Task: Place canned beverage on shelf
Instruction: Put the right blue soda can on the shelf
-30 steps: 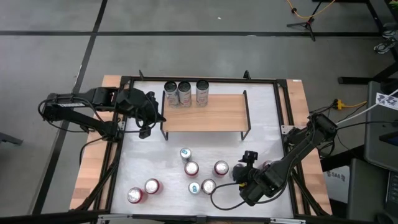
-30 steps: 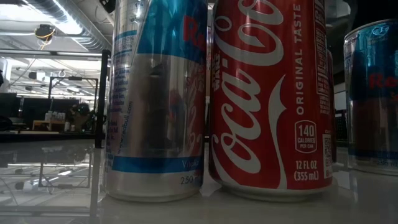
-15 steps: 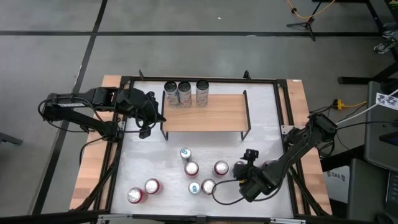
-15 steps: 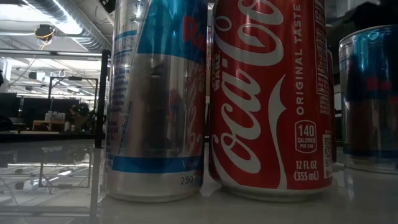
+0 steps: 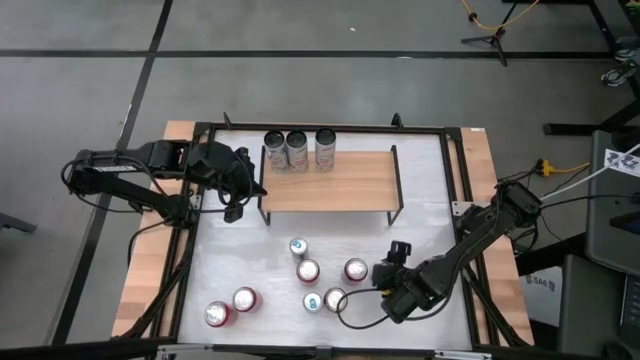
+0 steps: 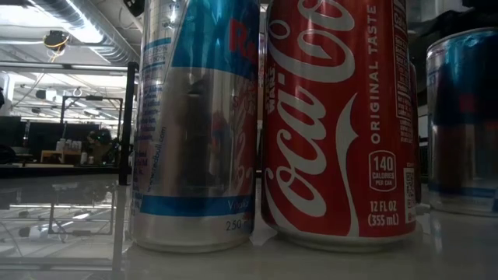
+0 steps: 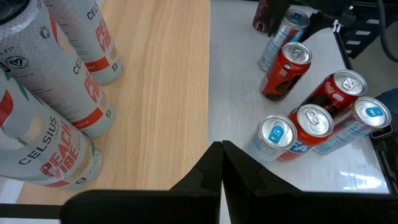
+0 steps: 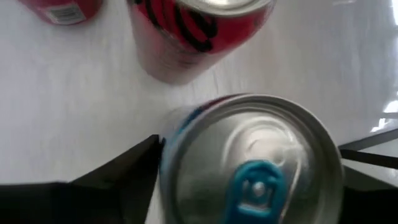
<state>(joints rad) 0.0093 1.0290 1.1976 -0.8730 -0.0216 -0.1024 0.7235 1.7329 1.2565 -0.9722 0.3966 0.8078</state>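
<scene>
Three cans (image 5: 296, 148) already stood in a row along the far left edge of the shelf (image 5: 330, 183), leaving most of the plank bare. At least eight more cans waited on the white table (image 5: 420, 220) in front of it, so the job looked under halfway done. The right gripper (image 5: 372, 277) sat low among them, its fingers spread around a blue-tabbed can (image 8: 252, 162) which filled the right wrist view; whether they were gripping it could not be told. A red can (image 8: 196, 34) stood just beside it. The left gripper (image 5: 243, 192) waited with fingers pressed together, empty, at the shelf's left end
</scene>
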